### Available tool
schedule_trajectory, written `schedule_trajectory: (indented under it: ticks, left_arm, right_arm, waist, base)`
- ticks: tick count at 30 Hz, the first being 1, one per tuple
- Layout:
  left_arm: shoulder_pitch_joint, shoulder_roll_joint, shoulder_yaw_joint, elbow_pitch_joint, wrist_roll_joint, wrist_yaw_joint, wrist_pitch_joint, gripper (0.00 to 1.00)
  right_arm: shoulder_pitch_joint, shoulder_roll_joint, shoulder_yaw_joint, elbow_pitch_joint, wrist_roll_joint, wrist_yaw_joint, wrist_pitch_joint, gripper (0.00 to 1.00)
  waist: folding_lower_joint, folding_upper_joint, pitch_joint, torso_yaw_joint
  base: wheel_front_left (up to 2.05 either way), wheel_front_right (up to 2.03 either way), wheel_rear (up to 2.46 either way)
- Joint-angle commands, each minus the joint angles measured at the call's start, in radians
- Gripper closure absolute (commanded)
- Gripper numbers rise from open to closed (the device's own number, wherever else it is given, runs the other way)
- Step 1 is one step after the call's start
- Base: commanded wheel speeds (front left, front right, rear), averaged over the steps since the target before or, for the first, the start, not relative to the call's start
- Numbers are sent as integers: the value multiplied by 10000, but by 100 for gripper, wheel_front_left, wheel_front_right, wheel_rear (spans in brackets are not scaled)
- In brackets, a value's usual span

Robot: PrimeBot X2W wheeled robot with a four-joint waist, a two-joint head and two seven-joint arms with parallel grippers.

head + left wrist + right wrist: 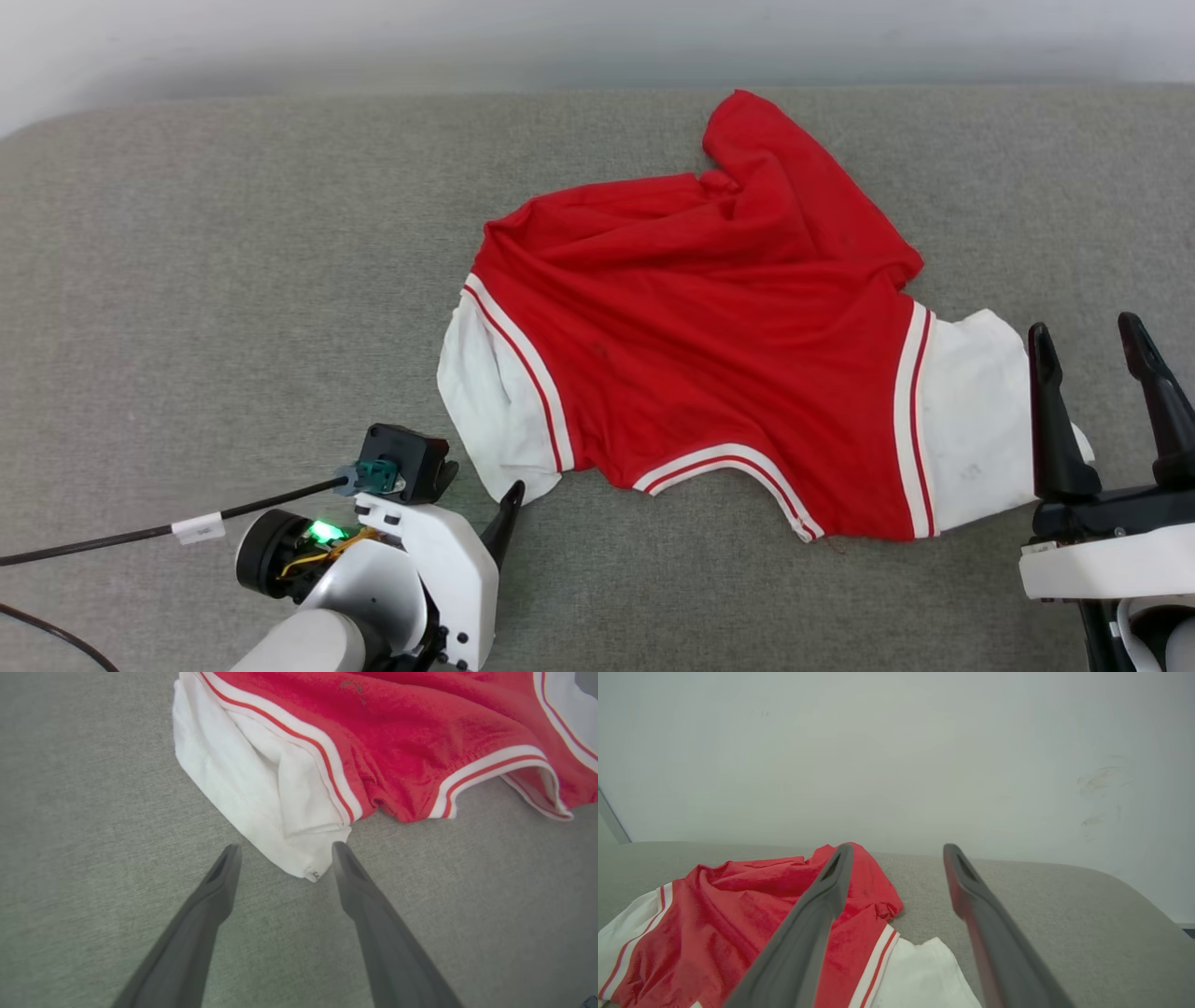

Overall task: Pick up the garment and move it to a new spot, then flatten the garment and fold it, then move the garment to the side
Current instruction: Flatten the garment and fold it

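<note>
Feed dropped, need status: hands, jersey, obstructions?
Left hand open, white sleeve corner between its fingers. Right hand open, at other sleeve. Garment crumpled, unheld. Black cable left, apart from garment.

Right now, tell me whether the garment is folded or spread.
Spread, rumpled, not folded: the garment lies open with both white sleeves out and its far edge bunched.

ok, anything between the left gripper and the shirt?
Nothing. In the left wrist view the open left gripper points at the white sleeve of the shirt. The sleeve's corner lies between the fingertips, with bare grey surface around it.
</note>
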Motion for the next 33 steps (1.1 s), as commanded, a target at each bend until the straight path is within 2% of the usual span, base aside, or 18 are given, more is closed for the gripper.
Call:
schedule_trajectory:
  ticks: [1,6,13,14,15,16,17,21,25,33]
  left_arm:
    - [-136,-83,2,126,-54,33,40,0]
    - [-220,-140,60,508,-25,127,-43,0]
    - [-144,-235,-385,1247,-183,-211,379,0]
    - [-130,-264,-420,1426,-158,-222,345,15]
    - [-116,-244,-498,1638,-112,-236,402,53]
    - [-93,-235,-574,1821,-131,-288,463,84]
    - [-69,-244,-618,1952,-145,-322,454,100]
    - [-18,-279,-294,1984,-275,-333,-80,100]
    - [29,-39,41,1849,-282,-189,-511,100]
    - [870,1123,1483,856,-559,688,-1185,100]
  right_arm:
    - [-111,30,-38,-19,-13,-3,-64,0]
    - [-226,27,-58,-37,-16,-3,-102,0]
    - [-314,28,-88,6,-75,-3,-152,0]
    - [-327,27,-87,15,-80,-3,-148,0]
    - [-329,24,-85,24,-83,-3,-140,0]
    - [-332,13,-84,43,-96,-3,-132,0]
    - [-334,-6,-83,61,-104,-3,-118,0]
    - [-283,-59,-119,119,-144,-3,-85,0]
    - [-164,-55,-148,182,-137,-3,-59,0]
    - [154,50,-221,313,-98,-3,69,0]
  waist:
    - [0,-1,206,-159]
    - [0,-1,475,-300]
    - [0,-1,712,-298]
    - [0,-1,723,-279]
    - [0,-1,720,-259]
    - [0,-1,702,-235]
    - [0,-1,662,-211]
    - [0,-1,380,-98]
    - [0,-1,76,-9]
    - [0,-1,-599,315]
  base:
    - [0,0,0]
    - [0,0,0]
    - [0,0,0]
    - [0,0,0]
    - [0,0,0]
    - [0,0,0]
    - [0,0,0]
    - [0,0,0]
    - [0,0,0]
    - [0,0,0]
